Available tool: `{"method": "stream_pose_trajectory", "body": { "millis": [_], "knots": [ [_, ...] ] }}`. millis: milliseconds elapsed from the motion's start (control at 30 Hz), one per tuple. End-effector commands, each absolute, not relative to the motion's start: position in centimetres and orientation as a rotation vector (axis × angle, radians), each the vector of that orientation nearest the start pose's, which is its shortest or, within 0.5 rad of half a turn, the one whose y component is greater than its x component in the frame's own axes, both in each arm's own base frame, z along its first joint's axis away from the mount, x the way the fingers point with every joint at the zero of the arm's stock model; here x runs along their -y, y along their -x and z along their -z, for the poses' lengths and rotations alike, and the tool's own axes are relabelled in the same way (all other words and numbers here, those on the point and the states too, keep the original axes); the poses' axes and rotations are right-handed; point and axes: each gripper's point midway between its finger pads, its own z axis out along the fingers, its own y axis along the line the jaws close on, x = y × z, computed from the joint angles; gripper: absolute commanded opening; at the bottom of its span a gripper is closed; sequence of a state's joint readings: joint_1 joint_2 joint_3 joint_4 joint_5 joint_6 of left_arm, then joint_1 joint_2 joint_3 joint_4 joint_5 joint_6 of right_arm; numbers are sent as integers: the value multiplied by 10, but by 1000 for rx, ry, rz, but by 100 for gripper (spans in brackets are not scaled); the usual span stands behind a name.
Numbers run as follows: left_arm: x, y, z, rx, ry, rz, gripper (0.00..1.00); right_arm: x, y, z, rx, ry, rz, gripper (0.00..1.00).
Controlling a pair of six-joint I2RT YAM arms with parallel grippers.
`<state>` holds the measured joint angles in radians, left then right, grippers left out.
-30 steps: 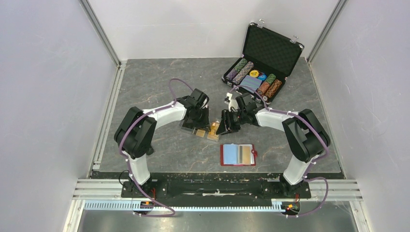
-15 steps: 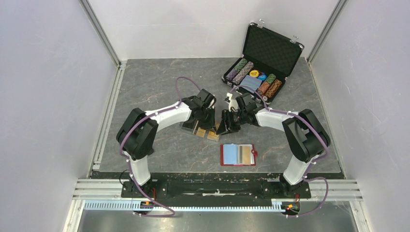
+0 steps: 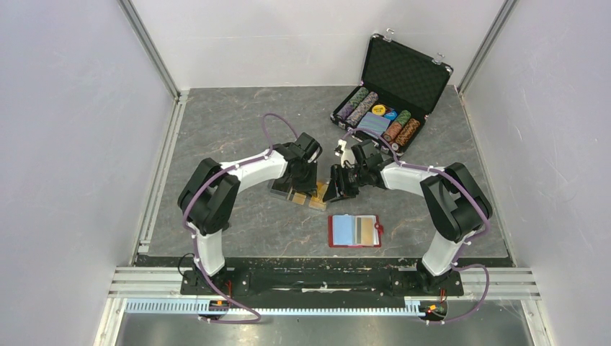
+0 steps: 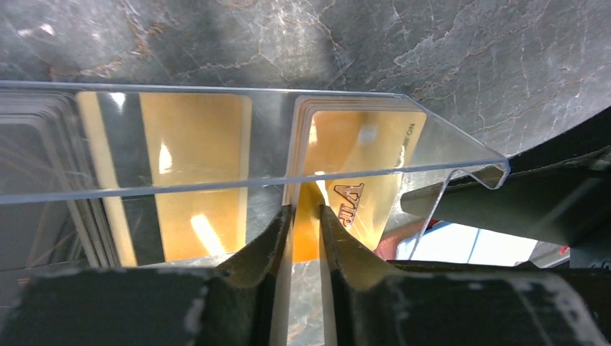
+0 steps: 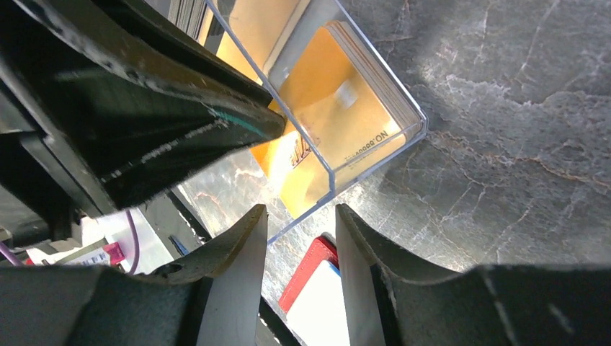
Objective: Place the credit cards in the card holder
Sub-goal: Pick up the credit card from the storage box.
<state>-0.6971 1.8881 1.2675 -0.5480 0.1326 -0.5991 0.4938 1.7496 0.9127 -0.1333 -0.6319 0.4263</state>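
The credit cards (image 4: 357,194) are gold and stand in stacks inside a clear plastic tray (image 4: 216,186); one marked VIP leans tilted in the right compartment. My left gripper (image 4: 306,210) is just above that card, jaws a narrow gap apart, open, the card's edge showing beyond the gap. My right gripper (image 5: 300,213) is open and empty beside the tray's corner (image 5: 375,166), with the cards (image 5: 339,115) just past it. The red card holder (image 3: 354,231) lies open on the table in front of both grippers (image 3: 306,189) (image 3: 333,189).
An open black chip case (image 3: 389,94) with poker chips and a blue deck stands at the back right. The two wrists sit close together over the tray (image 3: 295,192). Side walls bound the grey marbled table.
The left arm shifted slightly right over the tray and its jaws parted from shut. The gold card that stood raised now sits lower in the tray. The right arm stayed still.
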Motion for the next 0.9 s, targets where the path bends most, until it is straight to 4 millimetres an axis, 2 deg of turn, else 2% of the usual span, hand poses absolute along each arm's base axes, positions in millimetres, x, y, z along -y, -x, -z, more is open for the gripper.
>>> {"method": "stream_pose_trajectory", "body": {
  "millis": [0,100,200,400,533,733,800,867],
  "knots": [
    [303,-283,-35,-2834,-251,555,19,-275,-261,-43,-2619,384,-1137,42],
    [308,-283,-41,-2819,-268,573,9,-275,-261,-42,-2620,384,-1137,42],
    [309,-284,-47,-2803,-274,569,6,-275,-261,-42,-2623,384,-1137,42],
    [310,-282,-49,-2808,-323,525,23,-274,-260,-40,-2627,386,-1136,42],
    [315,-279,-46,-2816,-350,528,23,-274,-259,-39,-2630,387,-1137,43],
    [319,-278,-49,-2809,-389,498,15,-273,-259,-37,-2635,385,-1135,42],
    [317,-279,-49,-2806,-386,480,17,-273,-259,-37,-2636,386,-1135,42],
    [314,-281,-50,-2799,-373,454,25,-274,-258,-38,-2635,388,-1135,42]
  ]
}}
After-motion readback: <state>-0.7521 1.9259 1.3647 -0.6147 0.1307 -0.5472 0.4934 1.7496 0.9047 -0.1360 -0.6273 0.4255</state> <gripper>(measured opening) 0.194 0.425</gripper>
